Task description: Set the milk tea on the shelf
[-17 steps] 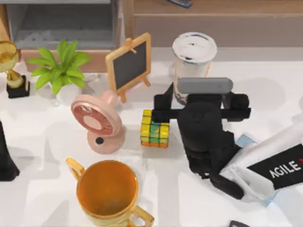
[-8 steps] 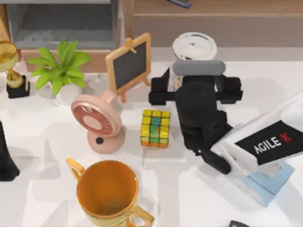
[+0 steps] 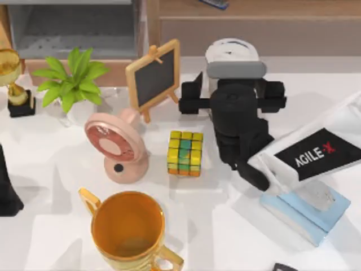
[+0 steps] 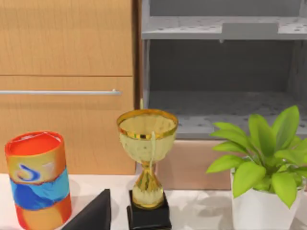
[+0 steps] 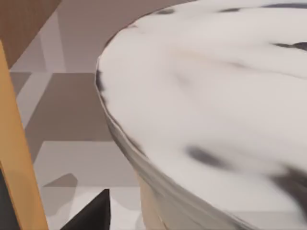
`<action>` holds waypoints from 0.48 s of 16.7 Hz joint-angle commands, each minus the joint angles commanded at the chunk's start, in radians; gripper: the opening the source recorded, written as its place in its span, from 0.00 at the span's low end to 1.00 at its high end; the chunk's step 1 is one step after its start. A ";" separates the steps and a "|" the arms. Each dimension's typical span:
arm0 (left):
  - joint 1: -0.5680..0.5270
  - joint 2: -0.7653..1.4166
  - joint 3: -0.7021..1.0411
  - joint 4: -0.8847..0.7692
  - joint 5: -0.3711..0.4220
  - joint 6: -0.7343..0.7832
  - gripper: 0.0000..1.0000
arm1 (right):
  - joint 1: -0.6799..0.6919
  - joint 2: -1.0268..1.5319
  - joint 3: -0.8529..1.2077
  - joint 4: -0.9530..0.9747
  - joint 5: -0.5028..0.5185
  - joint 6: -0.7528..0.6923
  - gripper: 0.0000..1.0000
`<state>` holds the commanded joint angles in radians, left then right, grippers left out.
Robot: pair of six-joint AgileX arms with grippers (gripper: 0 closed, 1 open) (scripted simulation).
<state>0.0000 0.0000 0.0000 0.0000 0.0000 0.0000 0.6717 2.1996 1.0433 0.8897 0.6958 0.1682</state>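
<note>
While the milk tea (image 3: 232,49) stands on the table just before the shelf (image 3: 259,25) | my right gripper (image 3: 232,93) has slid in around it, jaws wide, not yet closed | grasp looks next, then lift | left arm parked at table's left edge.

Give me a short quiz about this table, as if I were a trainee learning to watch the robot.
1. True or false: the milk tea already stands on the shelf.
2. Which arm's claw is at the milk tea? A. left B. right
3. Fill in: the small chalkboard easel stands between the potted plant and the ____.

Key: 1. False, it stands on the table in front of the shelf. 2. B, the right claw. 3. Milk tea.
</note>
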 joint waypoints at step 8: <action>0.000 0.000 0.000 0.000 0.000 0.000 1.00 | 0.000 0.000 0.000 0.000 0.000 0.000 0.40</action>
<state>0.0000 0.0000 0.0000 0.0000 0.0000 0.0000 0.6717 2.1996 1.0433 0.8897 0.6958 0.1682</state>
